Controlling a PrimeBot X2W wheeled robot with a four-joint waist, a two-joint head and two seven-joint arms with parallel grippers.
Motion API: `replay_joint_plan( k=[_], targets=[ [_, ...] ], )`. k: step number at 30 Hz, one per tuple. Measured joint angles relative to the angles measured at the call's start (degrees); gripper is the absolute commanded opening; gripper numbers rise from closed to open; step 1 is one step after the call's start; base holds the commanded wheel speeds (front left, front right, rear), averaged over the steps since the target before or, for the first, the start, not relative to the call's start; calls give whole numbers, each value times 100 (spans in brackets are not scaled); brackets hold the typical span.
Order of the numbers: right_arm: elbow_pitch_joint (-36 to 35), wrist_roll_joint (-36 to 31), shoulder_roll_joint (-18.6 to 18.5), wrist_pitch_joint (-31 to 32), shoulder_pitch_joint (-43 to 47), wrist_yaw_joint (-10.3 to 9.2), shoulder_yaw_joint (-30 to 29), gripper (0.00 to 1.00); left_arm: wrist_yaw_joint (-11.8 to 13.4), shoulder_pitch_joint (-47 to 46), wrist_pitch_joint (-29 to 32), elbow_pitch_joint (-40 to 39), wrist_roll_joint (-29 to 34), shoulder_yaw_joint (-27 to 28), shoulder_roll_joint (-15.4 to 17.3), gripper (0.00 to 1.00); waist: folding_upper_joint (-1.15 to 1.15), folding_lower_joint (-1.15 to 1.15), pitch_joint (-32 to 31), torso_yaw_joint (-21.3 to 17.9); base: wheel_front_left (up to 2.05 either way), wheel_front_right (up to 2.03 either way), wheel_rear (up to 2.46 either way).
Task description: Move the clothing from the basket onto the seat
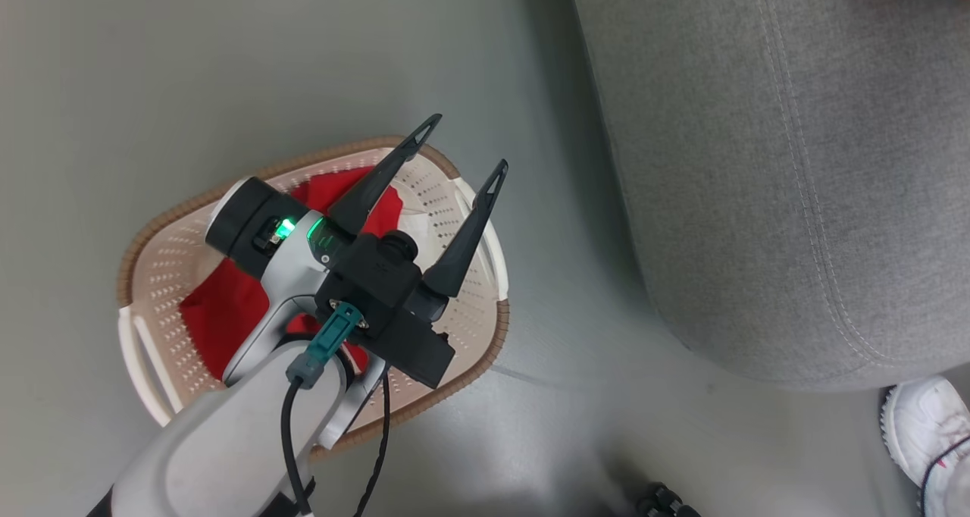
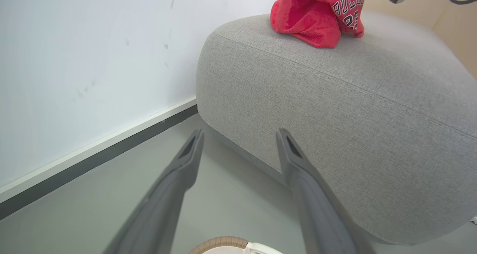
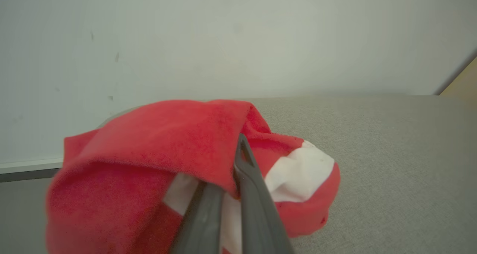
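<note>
The left gripper [image 1: 468, 142] hangs left of the seat [image 1: 758, 161], fingers spread wide, above the basket [image 1: 163, 274] where red clothing [image 1: 220, 312] lies. Over the seat's top, the right gripper [image 3: 233, 164] is clamped on another red jersey [image 3: 149, 142] (white trim showing).

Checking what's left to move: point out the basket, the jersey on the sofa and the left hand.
basket [image 1: 163, 267], head view, perforated inner wall.
jersey [image 2: 309, 19], left wrist view, red fabric beside the lettering.
left hand [image 1: 468, 142], head view, midway between its open fingertips.
</note>
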Motion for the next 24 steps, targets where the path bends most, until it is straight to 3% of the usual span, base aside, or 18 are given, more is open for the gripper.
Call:
replay_joint_plan(
  k=[3,4,5,16,24],
  targets=[
    [82,-1,108,-29,85,3,62,44,0,-17,0,45,16,16,12,100,0,0,84,-110,0,0,0],
    [109,-1,110,-51,127,10,69,78,0,-18,-1,54,16,25,12,100,0,0,98,-142,0,0,0],
    [136,-1,108,-52,168,14,77,100,0,-18,-3,73,16,37,11,100,0,0,104,-174,0,0,0],
    [74,-131,98,-86,761,49,268,100,1,1,-266,414,8,66,-190,100,0,-1,-239,-240,0,0,0],
    [-558,-159,90,-99,1592,51,224,100,43,306,-519,806,-170,143,-523,100,-2,-2,-819,-108,0,0,0]
  ],
)
